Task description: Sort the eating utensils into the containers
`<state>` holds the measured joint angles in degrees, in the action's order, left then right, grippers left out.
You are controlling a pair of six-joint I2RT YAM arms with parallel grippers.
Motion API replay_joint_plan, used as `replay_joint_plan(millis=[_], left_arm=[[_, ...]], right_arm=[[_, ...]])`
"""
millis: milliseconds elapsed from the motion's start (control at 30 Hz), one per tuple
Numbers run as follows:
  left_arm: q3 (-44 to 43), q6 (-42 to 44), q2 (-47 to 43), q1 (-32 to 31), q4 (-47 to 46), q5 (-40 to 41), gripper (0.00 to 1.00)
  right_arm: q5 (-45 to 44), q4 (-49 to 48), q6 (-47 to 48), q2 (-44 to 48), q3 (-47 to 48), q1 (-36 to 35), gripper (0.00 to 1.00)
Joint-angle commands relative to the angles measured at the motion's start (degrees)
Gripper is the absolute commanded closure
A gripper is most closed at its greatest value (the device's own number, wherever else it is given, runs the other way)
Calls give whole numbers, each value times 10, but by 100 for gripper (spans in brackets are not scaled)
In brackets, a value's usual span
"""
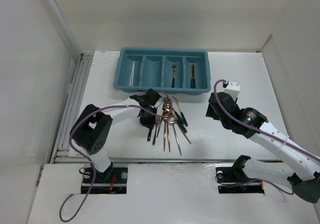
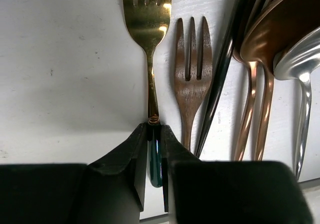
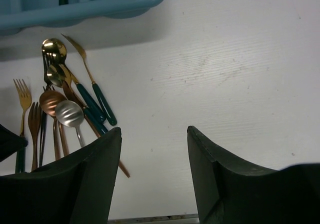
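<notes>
Teal-blue plastic cutlery tray: thin white chopsticks held leftmost, dark-handled gold fork third, gold knife fourth.
Left gripper: clamped on green-handled gold fork, laid beside utensil heap.
Right gripper: spread wide, nothing held.
White table: enclosed by white walls.

Left arm bent low over the worktop, reaching toward the near wall of the tray; left pincer just short of that wall, clamped on a gold fork by its dark green handle; right pincer near the tray's right corner, jaws wide apart.
</notes>
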<state>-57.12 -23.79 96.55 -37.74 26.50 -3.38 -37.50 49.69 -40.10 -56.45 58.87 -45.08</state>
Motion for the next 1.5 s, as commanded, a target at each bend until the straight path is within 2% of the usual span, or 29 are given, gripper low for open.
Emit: replay_joint_plan(millis=[0, 167, 333, 433, 533, 667, 700, 767, 833, 967, 1033, 1167, 1300, 1333, 1367, 1400, 1467], left_arm=[[23, 24, -4, 13, 26, 43, 100], [-21, 108, -93, 18, 37, 86, 100], [-21, 212, -210, 2, 37, 79, 100], [-21, 225, -251, -4, 37, 72, 100], [-58, 214, -269, -4, -6, 86, 100], [-180, 202, -184, 27, -65, 98, 100], [-243, 202, -135, 33, -83, 88, 100], [-309, 196, -82, 38, -97, 65, 100], [-412, 158, 4, 45, -104, 43, 100], [-562, 80, 156, 58, -109, -37, 100], [-599, 61, 224, 58, -133, -37, 100], [-643, 48, 291, 58, -158, -10, 100], [-639, 48, 306, 58, -164, 17, 100], [-632, 53, 313, 58, -164, 17, 98], [-632, 59, 313, 58, -164, 17, 90], [-632, 59, 319, 58, -158, 9, 73], [-632, 59, 319, 58, -153, 1, 60]], right_arm=[[-30, 16, -3, 10, 34, -4, 39], [-35, -2, 33, -10, 53, -4, 39], [-35, -73, 77, -57, 65, -4, 39], [-13, -130, 119, -76, 77, -4, 38], [-6, -176, 159, -110, 102, -4, 35], [18, -203, 198, -163, 145, 15, 35], [25, -203, 206, -182, 153, 22, 35], [44, -216, 206, -197, 168, 45, 35], [53, -224, 206, -205, 173, 65, 35], [59, -224, 192, -211, 173, 124, 35], [74, -224, 192, -211, 173, 152, 35], [86, -216, 233, -223, 173, 165, 35], [86, -207, 240, -223, 157, 165, 33], [97, -207, 240, -223, 151, 165, 33], [103, -207, 245, -217, 139, 165, 33], [110, -212, 251, -212, 133, 165, 32], [134, -218, 257, -206, 115, 159, 30]])
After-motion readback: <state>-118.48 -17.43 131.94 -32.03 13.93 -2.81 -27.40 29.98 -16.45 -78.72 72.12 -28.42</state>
